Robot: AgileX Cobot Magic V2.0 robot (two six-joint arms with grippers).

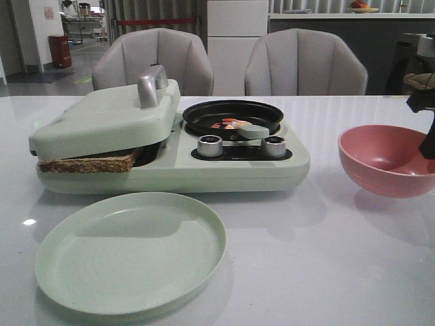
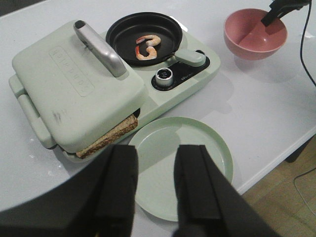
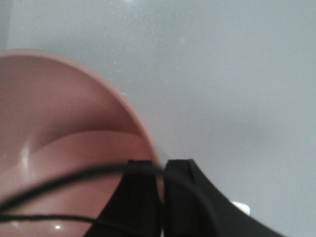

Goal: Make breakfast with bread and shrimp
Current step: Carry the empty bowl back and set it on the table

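Bread [image 1: 88,161] lies clamped under the shut lid of the pale green breakfast maker [image 1: 170,170], and only its brown crust edge [image 2: 106,138] sticks out. Two shrimp [image 2: 148,47] lie in the maker's black pan [image 1: 233,115]; from the front the shrimp [image 1: 230,125] show just above the pan handle. My left gripper [image 2: 155,160] hangs open and empty above the green plate [image 2: 217,153]. My right gripper [image 3: 162,165] is shut on the rim of the pink bowl [image 3: 59,128], one finger inside and one outside.
The green plate [image 1: 129,251] sits in front of the maker near the table's front edge. The pink bowl [image 1: 384,159] stands to the maker's right, with the right arm [image 1: 427,129] at its far side. Two knobs [image 1: 211,145] face forward. Chairs stand behind the table.
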